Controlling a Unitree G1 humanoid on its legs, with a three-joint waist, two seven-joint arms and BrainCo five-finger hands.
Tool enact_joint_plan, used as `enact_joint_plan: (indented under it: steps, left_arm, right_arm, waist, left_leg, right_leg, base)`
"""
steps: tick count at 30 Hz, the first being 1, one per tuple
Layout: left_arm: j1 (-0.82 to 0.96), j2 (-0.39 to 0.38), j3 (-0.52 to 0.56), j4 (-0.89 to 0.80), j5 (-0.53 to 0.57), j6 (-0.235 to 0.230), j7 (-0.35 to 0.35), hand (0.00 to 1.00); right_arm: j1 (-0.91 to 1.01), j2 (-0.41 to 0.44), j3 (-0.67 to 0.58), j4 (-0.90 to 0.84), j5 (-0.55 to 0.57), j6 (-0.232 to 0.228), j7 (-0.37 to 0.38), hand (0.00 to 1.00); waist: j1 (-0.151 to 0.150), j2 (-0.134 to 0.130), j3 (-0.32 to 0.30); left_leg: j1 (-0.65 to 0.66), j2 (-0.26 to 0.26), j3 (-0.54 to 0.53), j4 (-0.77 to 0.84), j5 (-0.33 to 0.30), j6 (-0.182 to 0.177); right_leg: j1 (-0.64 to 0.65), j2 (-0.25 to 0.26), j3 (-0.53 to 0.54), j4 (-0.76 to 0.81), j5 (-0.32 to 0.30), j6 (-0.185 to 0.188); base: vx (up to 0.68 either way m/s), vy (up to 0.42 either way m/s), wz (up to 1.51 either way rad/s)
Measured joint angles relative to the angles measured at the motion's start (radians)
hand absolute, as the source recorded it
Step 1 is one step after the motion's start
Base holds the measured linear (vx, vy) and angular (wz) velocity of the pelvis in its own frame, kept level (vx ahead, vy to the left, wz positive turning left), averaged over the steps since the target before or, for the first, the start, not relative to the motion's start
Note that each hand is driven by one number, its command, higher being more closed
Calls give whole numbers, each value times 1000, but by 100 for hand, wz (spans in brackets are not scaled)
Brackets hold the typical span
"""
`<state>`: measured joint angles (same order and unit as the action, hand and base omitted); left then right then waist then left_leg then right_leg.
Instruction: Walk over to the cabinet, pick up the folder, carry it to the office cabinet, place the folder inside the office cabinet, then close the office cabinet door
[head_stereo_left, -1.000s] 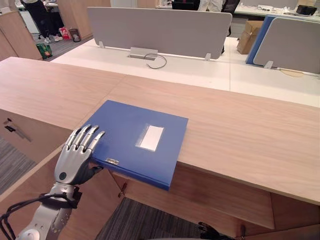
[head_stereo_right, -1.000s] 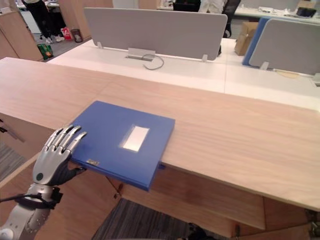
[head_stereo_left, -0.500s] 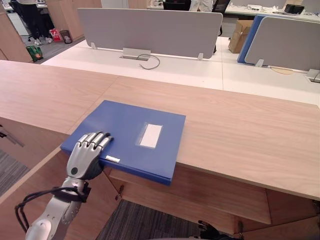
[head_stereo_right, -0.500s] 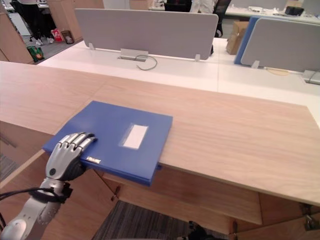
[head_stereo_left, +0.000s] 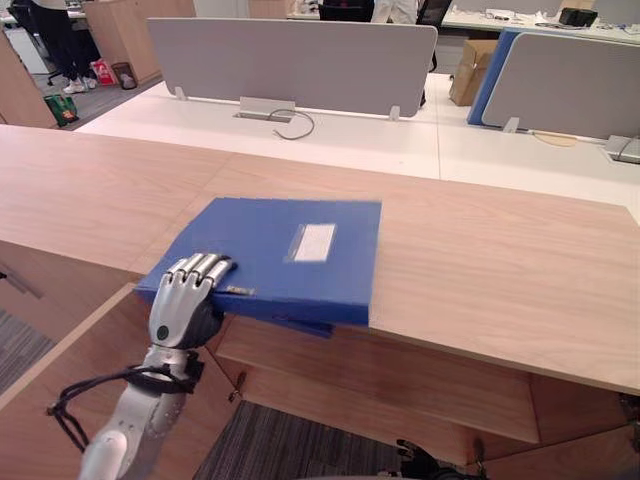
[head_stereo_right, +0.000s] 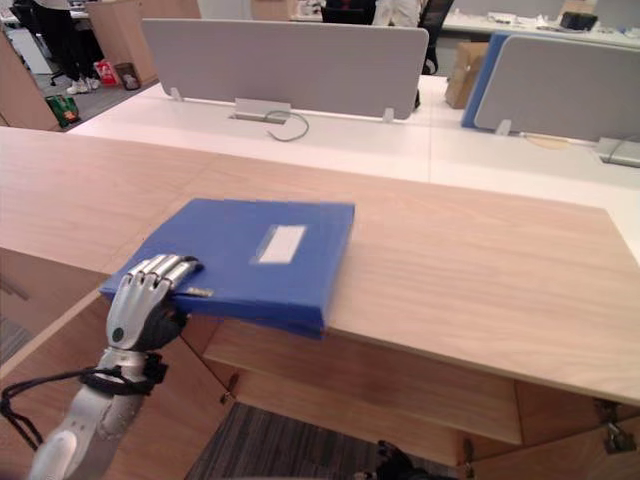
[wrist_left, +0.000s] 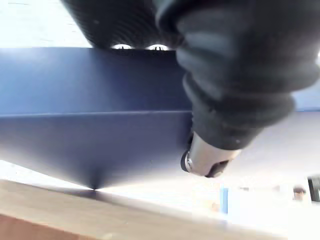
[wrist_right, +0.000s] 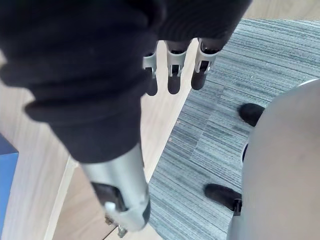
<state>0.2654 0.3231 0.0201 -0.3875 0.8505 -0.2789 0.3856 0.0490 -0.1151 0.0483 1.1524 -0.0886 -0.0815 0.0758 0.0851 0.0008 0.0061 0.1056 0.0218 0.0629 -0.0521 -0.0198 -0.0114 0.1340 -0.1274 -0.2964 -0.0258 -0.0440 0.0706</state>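
Wood cabinet top (head_stereo_left: 480, 270) runs across the front, w/ a white desk (head_stereo_left: 350, 140) & 2 grey dividers (head_stereo_left: 290, 55) behind it. At far bkgd stands a cardboard box (head_stereo_left: 463, 85), and a person's legs (head_stereo_left: 55, 40) show at the far left.

Blue folder (head_stereo_left: 270, 255) lies on the cabinet top, left of centre, w/ a white label (head_stereo_left: 314, 242) on its cover. Its near edge juts past the cabinet's front edge and looks a bit raised.

Left hand (head_stereo_left: 180, 305) grips the folder at its near left corner: fingers (head_stereo_left: 205, 268) are curled over the cover, and the thumb (wrist_left: 207, 157) is below the folder.

Right hand (wrist_right: 171, 65) hangs low over grey carpet (wrist_right: 220, 145), beside a wood panel. Its fingers are loose and hold nothing.
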Motion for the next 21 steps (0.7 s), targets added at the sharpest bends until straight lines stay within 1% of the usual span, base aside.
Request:
enact_joint_plan:
  steps: [1, 2, 3, 4, 5, 6, 7, 9, 10, 11, 13, 14, 15, 18, 19, 20, 21]
  left_arm:
    - [0, -17, 0, -6, -18, -1, -4, 100]
    - [0, -72, 1, -20, -112, -6, -34, 100]
    - [-3, -100, 10, -23, -264, -13, -62, 100]
    - [-7, -107, 20, -24, -344, -15, -78, 100]
    - [-13, -116, 44, -22, -520, -15, -108, 100]
    - [-18, -125, 66, -15, -760, -16, -147, 100]
    - [-19, -127, 68, -13, -813, -16, -155, 100]
    - [-20, -144, 69, -5, -1083, -15, -206, 100]
    - [-21, -150, 69, -2, -1140, -15, -220, 100]
    - [-23, -170, 62, -1, -1228, -18, -236, 100]
    - [-30, -197, 26, -1, -1339, -27, -244, 100]
    - [-33, -208, -3, 1, -1404, -26, -263, 100]
    - [-32, -219, -28, 6, -1454, -26, -281, 100]
    - [-24, -252, -32, 9, -1524, -28, -290, 100]
    - [-24, -261, -27, 9, -1555, -33, -290, 100]
    - [-23, -272, -24, 8, -1575, -35, -290, 100]
    - [-21, -277, -23, 8, -1582, -35, -291, 100]
  right_arm:
    - [3, 1, -10, -3, 1, 1, 0, 0]
    - [13, 2, -32, -9, 37, 5, -3, 0]
    - [22, 2, -63, -11, 81, 8, -3, 0]
    - [26, 2, -74, -12, 103, 10, -4, 0]
    - [31, 0, -106, -12, 131, 13, -6, 0]
    - [39, 1, -138, -12, 187, 16, -8, 0]
    - [41, 1, -145, -12, 201, 17, -10, 0]
    - [58, 2, -194, -14, 298, 18, -17, 0]
    - [63, 4, -211, -14, 319, 17, -19, 0]
    - [54, 15, -239, -10, 361, 19, -29, 0]
    - [26, 27, -243, -8, 426, 19, -45, 0]
    - [16, 45, -248, -15, 476, 13, -95, 0]
    - [19, 69, -255, -34, 527, -2, -100, 0]
    - [78, 95, -263, -163, 582, -16, -107, 0]
    - [113, 110, -268, -241, 597, -23, -125, 0]
    - [155, 127, -290, -318, 620, -28, -139, 0]
    - [176, 138, -300, -363, 621, -28, -150, 0]
  waist:
    - [0, 1, 0]
    - [-4, 5, -2]
    - [-13, 11, -6]
    - [-16, 15, -8]
    - [-24, 22, -12]
    - [-35, 31, -13]
    - [-38, 33, -13]
    - [-43, 37, -10]
    - [-44, 36, -10]
    - [-37, 38, -8]
    - [-36, 36, -2]
    - [-39, 35, -2]
    - [-41, 35, -1]
    - [-43, 33, 0]
    - [-52, 31, 3]
    - [-67, 29, 4]
    - [-71, 29, 5]
  left_leg:
    - [0, 0, 2, 0, 0, 0]
    - [-1, 0, 6, 0, 0, 0]
    - [0, 1, 10, 0, -1, 1]
    - [0, 2, 13, 0, -1, 1]
    - [2, 4, 25, 0, -3, 0]
    - [6, 5, 36, 2, -6, 1]
    - [7, 5, 37, 3, -7, 1]
    - [19, 5, 59, 4, -11, 3]
    - [19, 5, 62, 6, -12, 4]
    - [18, 3, 70, 11, -15, 5]
    - [19, 4, 91, 15, -16, 5]
    - [19, 6, 107, 20, -18, 7]
    - [24, 6, 121, 28, -23, 8]
    - [44, 14, 199, 53, -48, 6]
    - [44, 19, 228, 68, -58, 7]
    - [45, 25, 260, 77, -67, 4]
    - [46, 28, 276, 80, -69, 4]
  right_leg:
    - [-1, 0, 1, 0, 1, 0]
    - [-4, 0, 5, 0, 2, 0]
    - [-6, 1, 10, 0, 3, 0]
    - [-7, 2, 14, 0, 4, 0]
    - [-10, 3, 26, -1, 6, 0]
    - [-11, 4, 36, -1, 9, 0]
    - [-11, 4, 37, -1, 10, 0]
    - [-11, 3, 60, -1, 15, 1]
    - [-12, 3, 67, 1, 16, 1]
    - [-17, -2, 77, 9, 16, 2]
    - [-32, -7, 97, 23, 18, 5]
    - [-48, -6, 116, 38, 18, 5]
    - [-52, -8, 128, 49, 17, 6]
    - [-73, -4, 194, 79, 16, 8]
    - [-87, -1, 224, 91, 16, 8]
    - [-103, 5, 248, 105, 16, 8]
    - [-113, 10, 263, 109, 16, 8]
  base:
    - [-13, 4, -13]
    - [-24, 3, -10]
    - [-31, 2, -11]
    - [-31, -3, -18]
    - [-42, 0, -26]
    - [-36, 1, -25]
    - [-48, 7, -23]
    - [-40, 11, -24]
    - [-47, 25, -26]
    - [-36, 30, -19]
    - [-56, 32, -31]
    - [-87, 27, -40]
    - [-73, 34, -53]
    - [-45, 37, -68]
    - [-65, 10, -84]
    - [-56, 2, -71]
    - [-64, -19, -75]
